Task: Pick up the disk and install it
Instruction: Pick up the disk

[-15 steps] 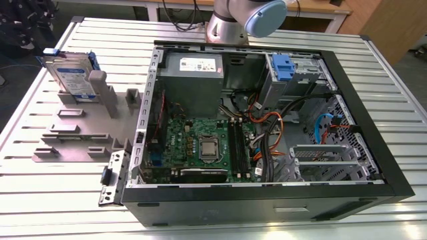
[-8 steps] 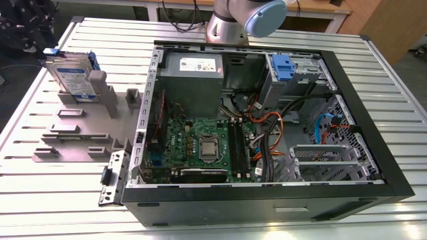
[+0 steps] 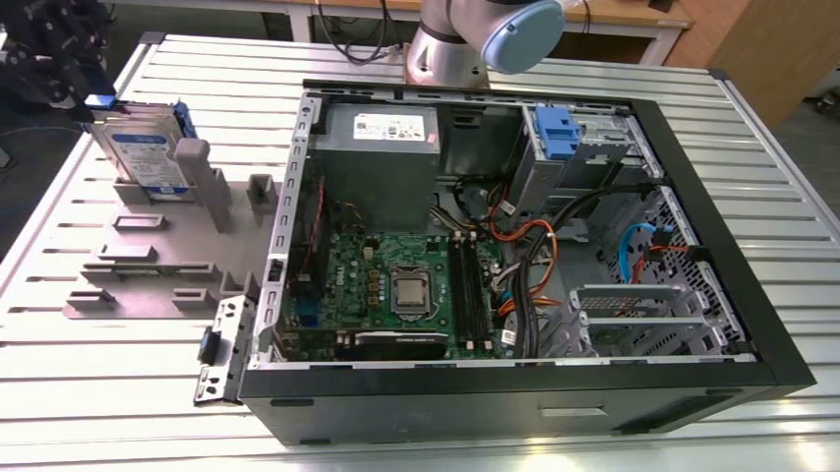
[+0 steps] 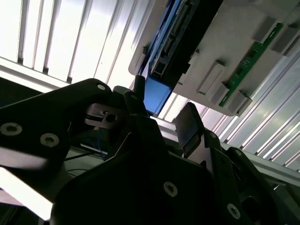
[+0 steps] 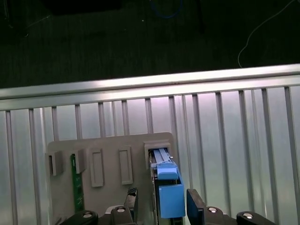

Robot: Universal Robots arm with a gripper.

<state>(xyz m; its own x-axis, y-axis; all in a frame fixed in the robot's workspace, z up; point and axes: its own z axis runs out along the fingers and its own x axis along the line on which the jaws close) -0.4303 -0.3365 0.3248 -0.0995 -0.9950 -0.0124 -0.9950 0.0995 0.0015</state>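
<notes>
Tool (image 5: 162,193) open, straddling upright disk (image 5: 171,199), blue end

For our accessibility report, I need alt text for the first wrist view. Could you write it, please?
The open gripper straddles the blue-framed end of the disk, which stands on edge in a grey holder. The holder lies on a ribbed metal table and also holds a thin green circuit board; beyond the table the floor is dark.
</notes>
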